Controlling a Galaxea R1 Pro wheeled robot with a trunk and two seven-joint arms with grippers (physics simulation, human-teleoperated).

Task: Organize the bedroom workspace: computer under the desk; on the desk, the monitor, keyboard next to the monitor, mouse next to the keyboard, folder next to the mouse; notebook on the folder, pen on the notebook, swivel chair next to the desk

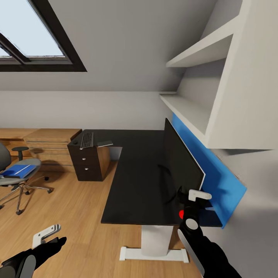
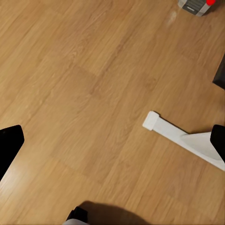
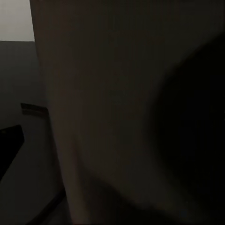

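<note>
Standing upright on the black top of the desk (image 1: 135, 185), the monitor (image 1: 181, 164) is seen nearly edge-on, close in front of the blue back panel (image 1: 220, 181). The right gripper (image 1: 195, 200) is at the monitor's near lower corner, beside the small red dot, with its white bracket near the screen edge; whether it is clamped on the monitor I cannot tell. The right wrist view is dark, with a dark vertical surface very close to the camera.

At the desk's far end, above the black drawers (image 1: 85, 164), lie the keyboard (image 1: 87, 139) and, just beside it, the thin grey notebook (image 1: 105, 143). The swivel chair (image 1: 17, 175) stands well apart from the desk on the plank floor (image 1: 73, 204), with the blue folder (image 1: 17, 170) flat on its seat.

The left gripper (image 1: 48, 235) hangs low over the floor, jaws apart and holding nothing. The left wrist view shows the desk's white foot (image 2: 180, 138) and a corner of the grey computer (image 2: 196, 5) with its red dot
</note>
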